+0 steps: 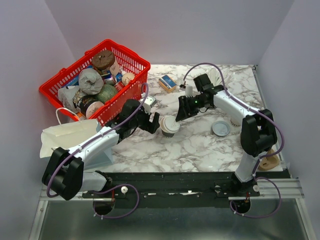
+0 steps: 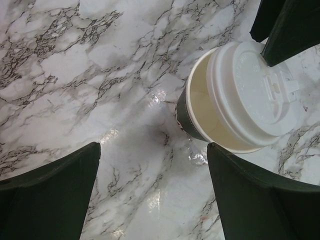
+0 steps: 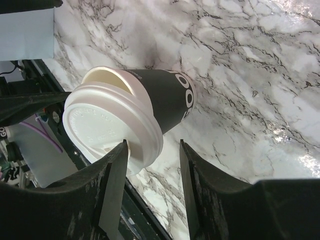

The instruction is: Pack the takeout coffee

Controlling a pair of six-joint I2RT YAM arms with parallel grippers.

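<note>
The takeout coffee (image 1: 169, 126) stands on the bench (image 1: 200, 150), just right of the left claw (image 1: 154, 123) and just left of the right claw (image 1: 180, 115). A basket (image 1: 131, 62) sits behind the left claw, and a loose lid (image 1: 221, 128) lies right of the right claw.

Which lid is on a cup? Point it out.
The white domed lid, askew on the dark takeout coffee cup; the grey-white lid lies loose on the table.

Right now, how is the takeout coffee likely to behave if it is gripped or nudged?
The white lid sits off-centre and exposes the rim, so it would probably slide or pop off. The dark paper cup looks thin-walled, so a hard squeeze would likely dent it. Upright on the smooth marble table, it may skid or tip.
</note>
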